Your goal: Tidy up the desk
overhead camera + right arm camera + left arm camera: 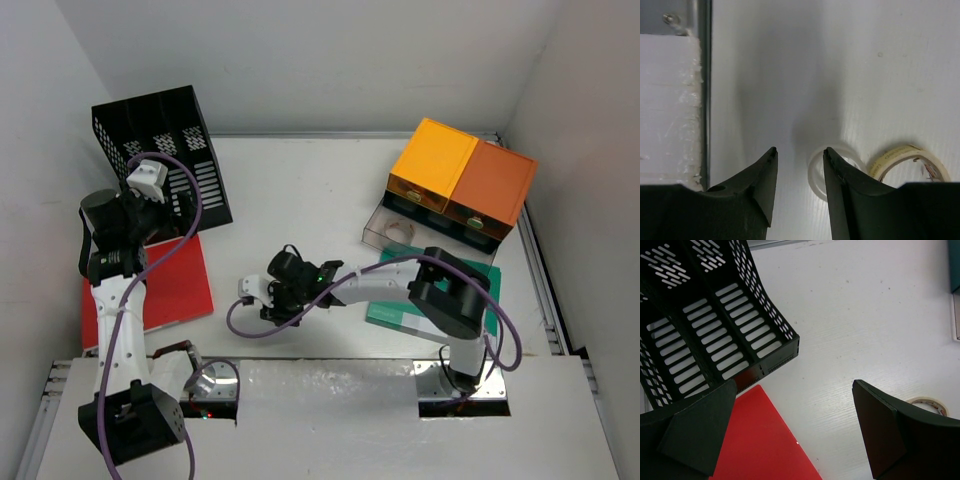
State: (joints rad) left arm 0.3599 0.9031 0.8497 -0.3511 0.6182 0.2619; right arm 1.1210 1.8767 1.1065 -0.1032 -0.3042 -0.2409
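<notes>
On the counter (pixel 300 190), a thin ring (pixel 812 177) lies at the right tool's (pixel 800 150) tips. One arc shows between the fingers (pixel 840 190), the rest behind and beyond one finger. A tape roll (pixel 902 150) lies just beside the ring, outside the tool. Beneath the left tool (pixel 794 385), a file rack (pixel 715 330) stands ahead to one side, with a folder's (pixel 765 440) corner just beside its near edge. A drawer unit (pixel 460 180) stands well apart from the right tool, at the counter's far right.

Desk (pixel 300 195): rack (pixel 165 150), red folder (pixel 180 285) (tape (pixel 905 150) too)
</notes>
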